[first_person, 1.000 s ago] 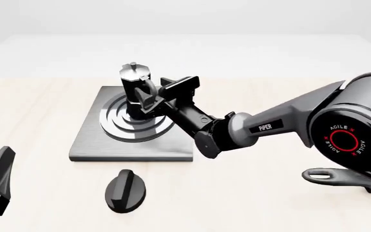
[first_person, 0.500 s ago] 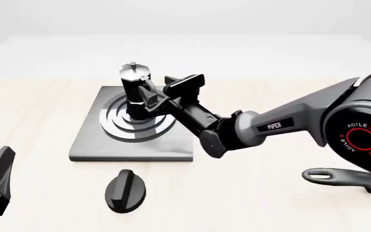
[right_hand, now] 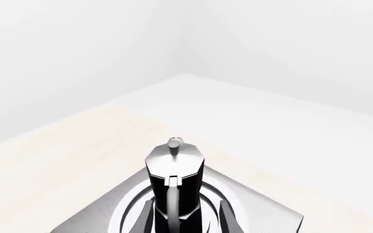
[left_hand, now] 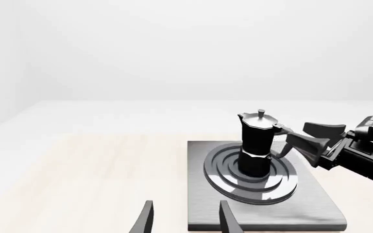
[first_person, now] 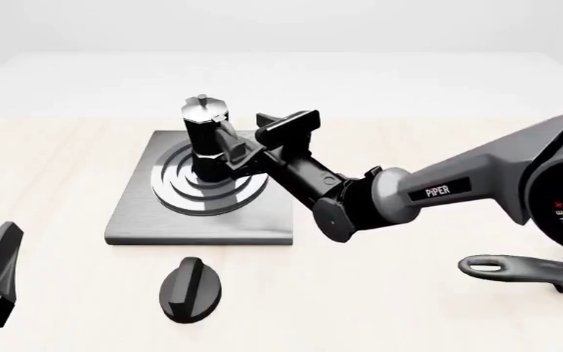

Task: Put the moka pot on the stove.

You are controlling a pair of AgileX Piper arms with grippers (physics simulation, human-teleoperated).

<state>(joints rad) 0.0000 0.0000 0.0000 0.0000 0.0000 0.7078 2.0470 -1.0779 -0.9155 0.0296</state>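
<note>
The moka pot (first_person: pixel 204 136) stands upright on the stove (first_person: pixel 144 216) burner. The right gripper (first_person: pixel 258 144) is open around its handle, which is partly hidden; contact is unclear. The left gripper (left_hand: pixel 185 219), cut off, is open and empty.

We see the black moka pot (first_person: pixel 205 139), silver lid on, standing upright at the centre of the ring burner of the grey stove (first_person: pixel 140 216), handle toward three o'clock.
</note>
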